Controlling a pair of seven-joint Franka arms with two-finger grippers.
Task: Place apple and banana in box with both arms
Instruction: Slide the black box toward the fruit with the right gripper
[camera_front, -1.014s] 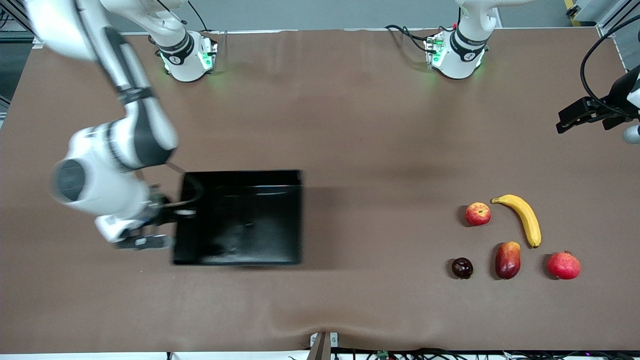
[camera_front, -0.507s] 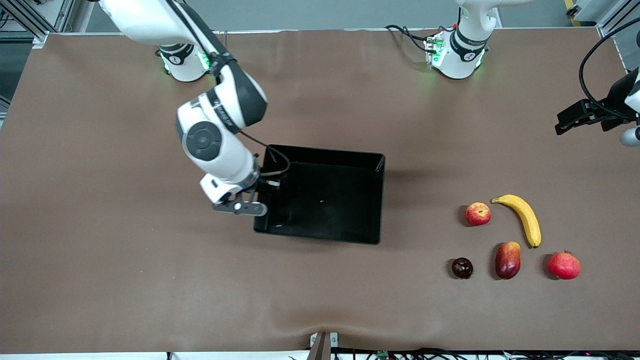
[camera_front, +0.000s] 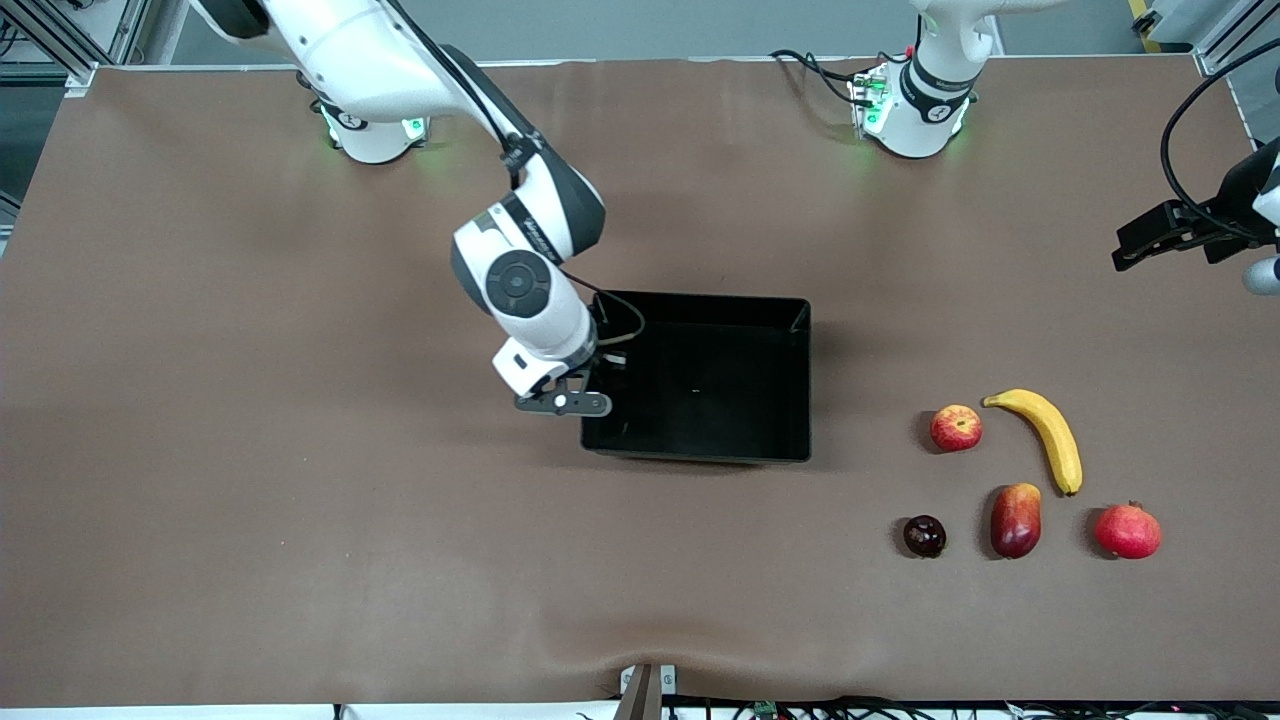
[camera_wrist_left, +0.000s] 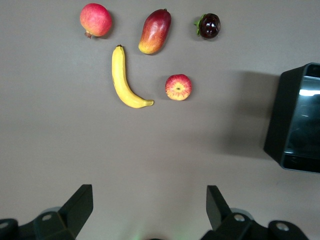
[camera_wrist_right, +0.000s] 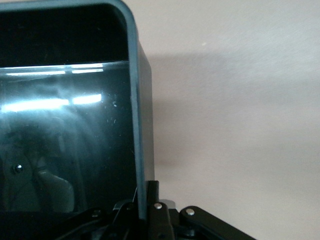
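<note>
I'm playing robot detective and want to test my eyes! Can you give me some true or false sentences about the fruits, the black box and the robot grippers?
1. The right gripper is shut on the wall of the shallow glossy black plastic box. True.
2. The small round red apple lies inside the box. False: it lies on the brown table, beside the long curved yellow banana.
3. The left gripper is open and holds nothing. True.
4. The banana is nearer the front camera than the plain red pomegranate. False: the pomegranate is nearer.
5. The box has no fruit in it. True.
</note>
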